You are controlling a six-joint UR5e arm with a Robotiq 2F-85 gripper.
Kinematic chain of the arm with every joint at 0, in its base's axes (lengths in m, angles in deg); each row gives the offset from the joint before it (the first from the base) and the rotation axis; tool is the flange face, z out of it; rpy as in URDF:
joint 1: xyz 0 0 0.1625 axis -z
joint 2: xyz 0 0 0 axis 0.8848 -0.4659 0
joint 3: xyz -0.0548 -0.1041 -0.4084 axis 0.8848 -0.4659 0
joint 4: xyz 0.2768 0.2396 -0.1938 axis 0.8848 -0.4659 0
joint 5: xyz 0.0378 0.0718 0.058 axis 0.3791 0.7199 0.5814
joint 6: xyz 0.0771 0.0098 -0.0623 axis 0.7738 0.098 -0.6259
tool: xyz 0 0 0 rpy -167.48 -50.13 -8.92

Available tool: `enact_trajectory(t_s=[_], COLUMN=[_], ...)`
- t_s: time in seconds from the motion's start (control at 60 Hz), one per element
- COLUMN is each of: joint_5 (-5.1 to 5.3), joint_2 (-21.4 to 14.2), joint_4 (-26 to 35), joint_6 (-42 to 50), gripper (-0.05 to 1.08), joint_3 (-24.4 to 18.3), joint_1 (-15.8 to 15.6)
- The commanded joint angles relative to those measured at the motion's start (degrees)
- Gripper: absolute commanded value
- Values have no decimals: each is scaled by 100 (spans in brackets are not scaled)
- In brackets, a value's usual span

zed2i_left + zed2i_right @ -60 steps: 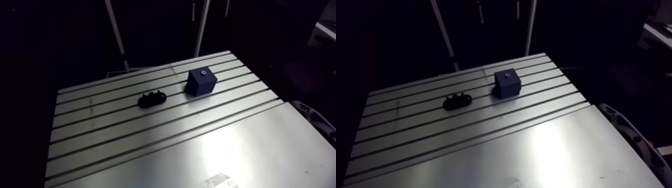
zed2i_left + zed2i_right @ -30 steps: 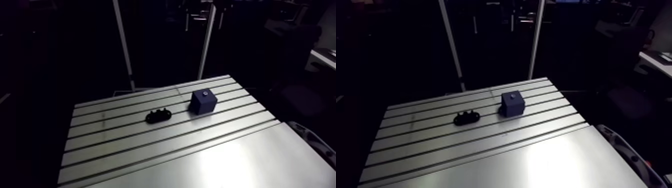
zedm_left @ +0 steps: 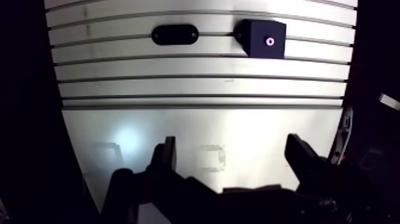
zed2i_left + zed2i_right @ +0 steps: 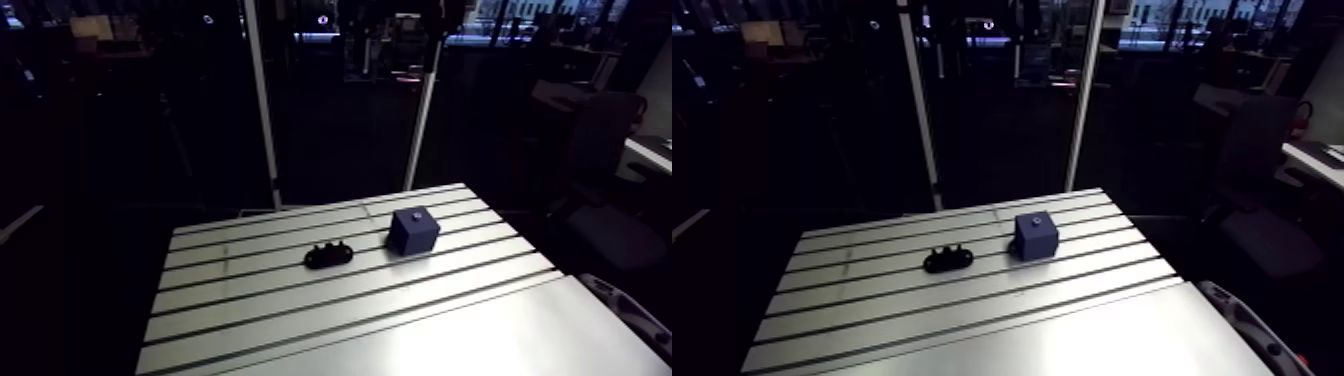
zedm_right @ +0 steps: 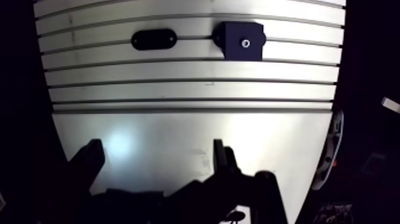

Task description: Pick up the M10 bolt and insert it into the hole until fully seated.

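You have one dark blue block (image 4: pixel 413 232) standing on the slotted far part of the counter (image 4: pixel 400 330). It has a single hole (image 3: pixel 270 42) in the middle of its top face. A small pale ring shows in that hole, but you cannot tell from here whether it is the head of the bolt or the bare opening. No bolt can be picked out anywhere else.

Just beside the block, on the same band of slots but not touching it, lies one low black oval piece (image 4: pixel 328 256). It has small knobs along its top, and what they are is too small to tell.

In the wrist view the hand (image 3: pixel 231 144) hangs over the smooth near plate of the counter, facing down. The block and the oval piece are both well ahead of it. Its two fingers (image 3: pixel 166 158) stand wide apart with only bare counter between them, so it grips nothing. The hand does not show in the arm view.
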State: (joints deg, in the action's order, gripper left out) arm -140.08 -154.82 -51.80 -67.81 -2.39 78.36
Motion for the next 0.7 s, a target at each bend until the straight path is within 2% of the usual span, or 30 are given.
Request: enact_trajectory(t_s=[0.017,0.05,0.117,0.3,0.517,0.7], joint_5=[-177,-238,-269,-279,-262,-277], joint_2=[105,168,200,201,132,-80], joint_4=[-20,-22,-14,-4,-63,-571], joint_6=[4,4,-3,-31,-22,-15], gripper=[1,1,1,1,1,1], joint_3=[-1,-34,-71,-143,-58,360], joint_1=[-13,-13,-13,-264,-286,-277])
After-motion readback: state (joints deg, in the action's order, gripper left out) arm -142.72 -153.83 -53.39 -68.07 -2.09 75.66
